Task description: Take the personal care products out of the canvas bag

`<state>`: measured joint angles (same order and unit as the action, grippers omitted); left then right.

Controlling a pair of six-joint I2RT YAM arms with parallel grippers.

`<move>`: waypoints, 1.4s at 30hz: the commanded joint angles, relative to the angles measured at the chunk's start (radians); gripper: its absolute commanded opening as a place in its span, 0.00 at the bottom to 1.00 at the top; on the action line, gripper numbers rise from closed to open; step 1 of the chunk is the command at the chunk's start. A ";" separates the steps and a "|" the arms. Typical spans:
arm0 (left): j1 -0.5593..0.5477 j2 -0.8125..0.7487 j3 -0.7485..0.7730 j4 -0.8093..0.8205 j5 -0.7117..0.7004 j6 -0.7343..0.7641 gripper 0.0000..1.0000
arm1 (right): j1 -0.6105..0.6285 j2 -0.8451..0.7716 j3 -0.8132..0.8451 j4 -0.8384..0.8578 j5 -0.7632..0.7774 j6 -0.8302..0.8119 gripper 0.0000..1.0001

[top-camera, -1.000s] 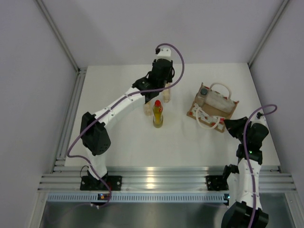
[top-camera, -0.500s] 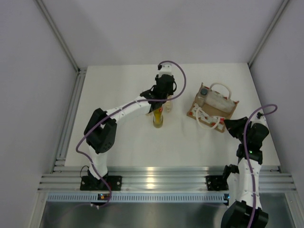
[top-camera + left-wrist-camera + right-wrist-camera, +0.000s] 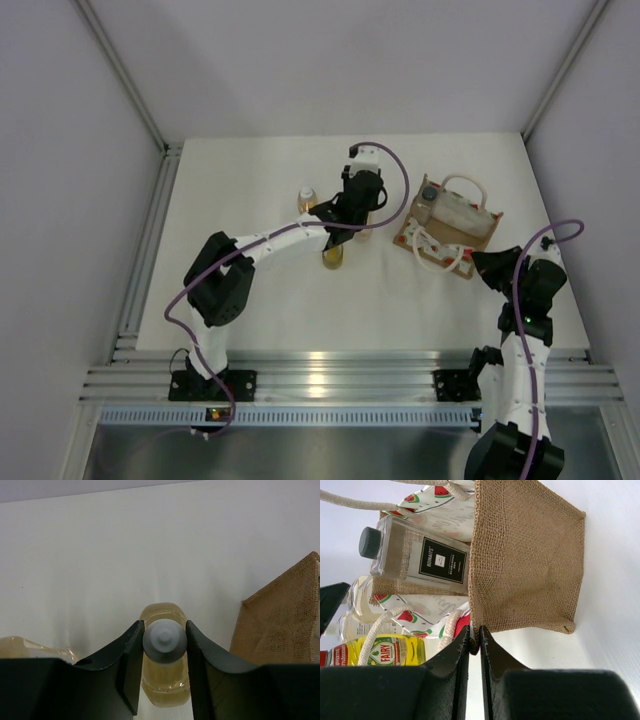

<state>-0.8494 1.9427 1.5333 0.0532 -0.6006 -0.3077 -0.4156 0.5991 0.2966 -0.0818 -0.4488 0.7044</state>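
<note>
Left claw (image 3: 165, 631): narrowly open, both fingers closing against the pale cap of an amber bottle (image 3: 165, 682). The cap fills the gap, with contact on both sides. The bottle's body hangs straight below the fingertips.

Right claw (image 3: 475, 637): fingers pressed together, pinching the top rim of the canvas bag (image 3: 525, 565), which stands upright on the table (image 3: 260, 300).

A clear squarish bottle (image 3: 422, 555) with a dark cap stands in the bag, beyond this claw and to its left. A yellow bottle (image 3: 390, 650) stands outside the bag, further left of the claw.

A second amber bottle (image 3: 307, 200) stands left of the left claw, apart from it.
</note>
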 commanded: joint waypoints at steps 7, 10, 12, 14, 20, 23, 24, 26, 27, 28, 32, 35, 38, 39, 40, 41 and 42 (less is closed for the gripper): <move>-0.008 -0.001 0.048 0.169 -0.079 0.047 0.18 | -0.026 0.021 -0.013 -0.049 0.024 -0.043 0.10; -0.008 0.002 0.047 0.165 -0.077 0.044 0.32 | -0.026 0.024 -0.013 -0.047 0.024 -0.043 0.10; -0.011 0.002 0.047 0.162 -0.077 0.044 0.49 | -0.028 0.025 -0.013 -0.047 0.024 -0.043 0.10; -0.013 0.001 0.051 0.155 -0.071 0.044 0.56 | -0.028 0.027 -0.013 -0.047 0.022 -0.043 0.10; -0.027 -0.030 0.076 0.128 -0.057 0.042 0.73 | -0.028 0.024 -0.013 -0.045 0.022 -0.043 0.10; -0.048 -0.056 0.090 0.126 -0.030 0.055 0.73 | -0.029 0.024 -0.014 -0.045 0.021 -0.043 0.10; -0.056 -0.059 0.102 0.126 -0.024 0.065 0.72 | -0.029 0.025 -0.013 -0.044 0.021 -0.042 0.10; -0.079 -0.062 0.122 0.123 0.017 0.094 0.73 | -0.029 0.025 -0.013 -0.044 0.018 -0.042 0.10; -0.083 -0.060 0.151 0.108 0.047 0.104 0.73 | -0.029 0.027 -0.013 -0.045 0.018 -0.042 0.10; -0.086 -0.054 0.171 0.091 0.076 0.107 0.74 | -0.029 0.027 -0.013 -0.044 0.018 -0.042 0.10; -0.097 0.028 0.325 -0.048 0.217 0.102 0.87 | -0.032 0.024 -0.014 -0.045 0.016 -0.042 0.10; -0.118 0.076 0.436 -0.165 0.231 0.119 0.84 | -0.034 0.021 -0.014 -0.046 0.018 -0.043 0.10; -0.137 0.116 0.496 -0.228 0.240 0.119 0.80 | -0.035 0.021 -0.014 -0.047 0.018 -0.045 0.10; -0.139 0.131 0.508 -0.242 0.248 0.116 0.79 | -0.035 0.021 -0.014 -0.046 0.018 -0.045 0.10; -0.140 0.137 0.517 -0.254 0.255 0.102 0.78 | -0.037 0.019 -0.014 -0.047 0.018 -0.045 0.10; -0.140 0.147 0.542 -0.282 0.268 0.098 0.78 | -0.037 0.019 -0.014 -0.047 0.016 -0.045 0.10; -0.142 0.166 0.557 -0.297 0.288 0.088 0.78 | -0.037 0.021 -0.014 -0.047 0.018 -0.045 0.10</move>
<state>-0.9833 2.0541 2.0338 -0.1314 -0.3740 -0.2073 -0.4244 0.6052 0.2966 -0.0757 -0.4625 0.6987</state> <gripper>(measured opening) 0.783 0.102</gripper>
